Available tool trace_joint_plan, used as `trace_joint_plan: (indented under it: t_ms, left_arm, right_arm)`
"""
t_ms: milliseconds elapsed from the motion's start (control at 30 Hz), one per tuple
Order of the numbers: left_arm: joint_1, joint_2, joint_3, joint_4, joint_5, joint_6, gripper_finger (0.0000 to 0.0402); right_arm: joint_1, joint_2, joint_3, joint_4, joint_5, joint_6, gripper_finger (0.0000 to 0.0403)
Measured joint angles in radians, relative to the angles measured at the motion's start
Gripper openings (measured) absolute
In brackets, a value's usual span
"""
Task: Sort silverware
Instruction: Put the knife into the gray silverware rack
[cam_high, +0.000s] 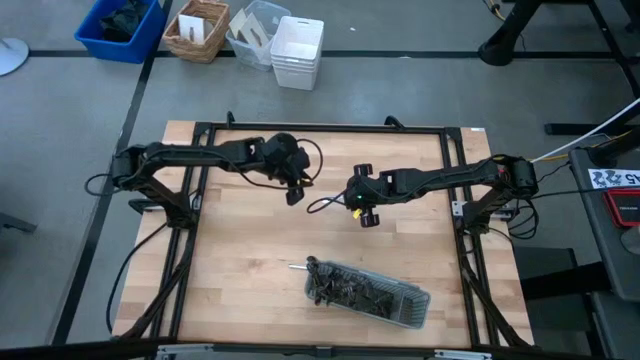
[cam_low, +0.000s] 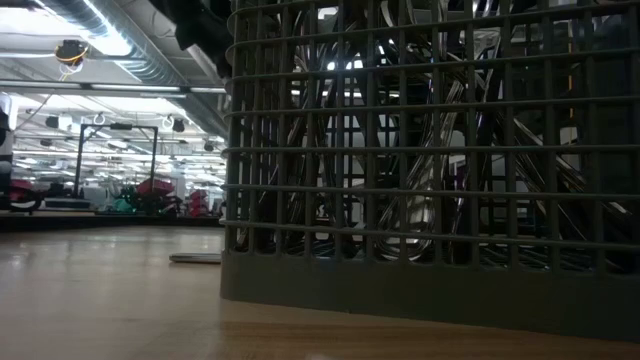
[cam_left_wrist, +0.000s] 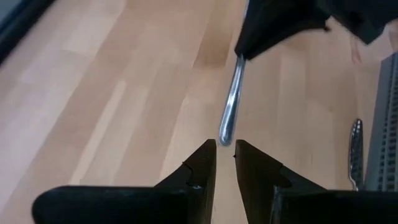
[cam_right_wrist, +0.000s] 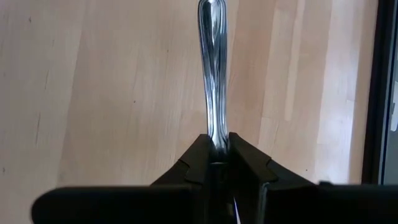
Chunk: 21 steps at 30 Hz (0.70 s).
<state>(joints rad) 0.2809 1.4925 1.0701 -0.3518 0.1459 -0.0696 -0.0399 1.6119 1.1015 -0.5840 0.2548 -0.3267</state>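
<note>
My right gripper (cam_high: 366, 215) hovers over the middle of the table, shut on one slim shiny piece of silverware (cam_right_wrist: 212, 74). Its rounded handle end (cam_left_wrist: 226, 134) juts out toward my left gripper (cam_left_wrist: 224, 146). My left gripper (cam_high: 294, 195) hangs a little to the left, its fingers a narrow gap apart, with nothing between them. The handle end stands just off its fingertips. The long dark grey mesh tray (cam_high: 375, 292) lies near the front edge, full of silverware (cam_low: 430, 140). One piece (cam_high: 298, 267) lies on the wood at the tray's left end. My right gripper pinches the piece's shaft (cam_right_wrist: 216, 142) between its two fingers, which lie along it. The handle sticks straight out past the fingertips (cam_right_wrist: 200, 152); the other end is hidden between the fingers. The piece is lifted clear of the table and slants downward.
Black frame rails (cam_high: 320, 128) run round the wooden table top. Beyond the far edge stand a blue bin (cam_high: 120, 25), a wicker basket (cam_high: 197, 30) and white containers (cam_high: 298, 50). Bare wood lies between the arms and the tray.
</note>
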Motion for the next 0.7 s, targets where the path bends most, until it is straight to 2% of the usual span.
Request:
trace_joint_plan:
  t_ms: [200,300,433,700]
  left_arm:
    - [-0.020,0.000,-0.032,0.012,0.016,-0.010,0.0054]
    - [-0.021,0.001,-0.033,0.046,0.059,-0.001,0.0054]
    - [0.004,-0.003,-0.033,0.045,0.116,0.027,0.0054]
    - [0.056,-0.046,-0.033,-0.012,0.121,0.040,0.0054]
  right_arm:
    - [0.000,0.000,0.000,-0.006,0.000,-0.046,0.0048]
    - [0.000,0.000,0.000,-0.006,0.004,-0.066,0.0048]
    - [0.000,0.000,0.000,-0.009,0.022,-0.074,0.0048]
    - [0.000,0.000,0.000,-0.013,0.023,-0.074,0.0048]
